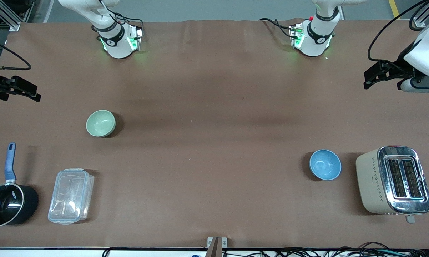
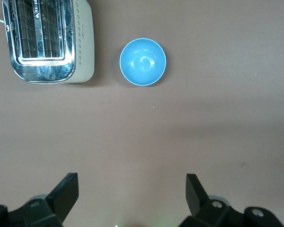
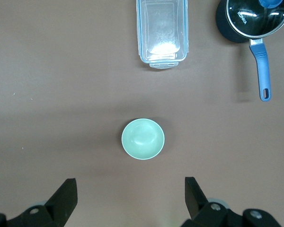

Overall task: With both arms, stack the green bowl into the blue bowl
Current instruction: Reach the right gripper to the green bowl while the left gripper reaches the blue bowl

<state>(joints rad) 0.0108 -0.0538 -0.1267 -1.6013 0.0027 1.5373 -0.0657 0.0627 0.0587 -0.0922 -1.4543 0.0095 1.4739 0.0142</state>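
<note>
One green bowl [image 1: 100, 123], 9 o'clock on tabletop [image 1: 214, 142]; one blue bowl [image 1: 325, 164], 4 o'clock, beside one toaster [image 1: 393, 180]. One saucepan [image 1: 8, 200], one clear lidded container [image 1: 70, 196]. Left end effector [image 2: 132, 198], right end effector [image 3: 131, 198]: fingers apart, raised.

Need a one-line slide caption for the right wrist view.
Open right gripper hovers above the table with the green bowl beyond its fingers in view; clear lidded container and black saucepan sit nearby.

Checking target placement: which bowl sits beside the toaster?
The small round sky-blue bowl, beside the cream toaster; the pale mint-green bowl sits toward the right arm's end.
</note>
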